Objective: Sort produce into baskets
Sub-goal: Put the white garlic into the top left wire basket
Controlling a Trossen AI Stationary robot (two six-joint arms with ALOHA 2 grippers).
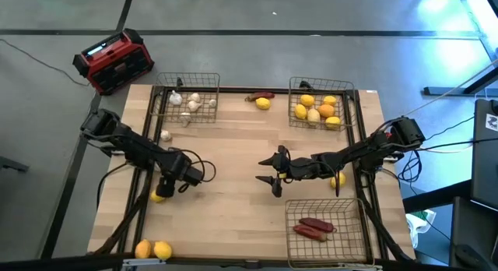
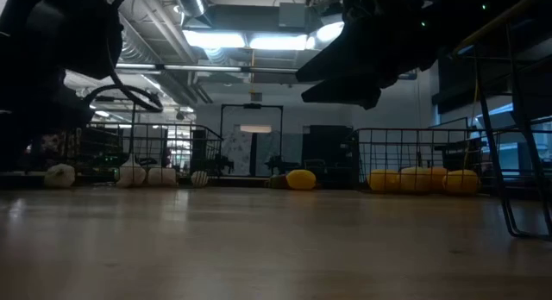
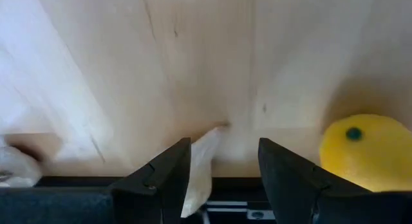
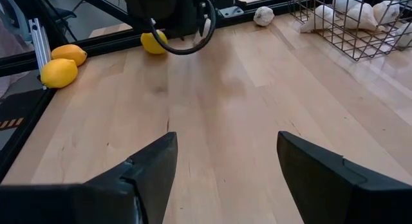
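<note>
My left gripper (image 1: 162, 190) (image 3: 225, 147) points down over the table's left part, open, with a whitish bulb between its fingers. A yellow fruit (image 3: 367, 153) (image 1: 159, 196) lies on the table just outside one finger. My right gripper (image 1: 271, 171) (image 4: 225, 143) hangs open over the table's middle, holding nothing. The far-left basket (image 1: 187, 100) holds whitish bulbs. Yellow and orange fruits fill the far-right basket (image 1: 323, 103), and the near-right basket (image 1: 327, 228) holds dark red peppers.
Loose on the table: a bulb (image 1: 165, 135) at the left, a yellow fruit (image 1: 263, 103) and a red pepper (image 1: 261, 95) at the far edge, a yellow fruit (image 1: 337, 180) under the right arm, an orange (image 1: 143, 249) and a yellow fruit (image 1: 162, 250) at the near-left corner.
</note>
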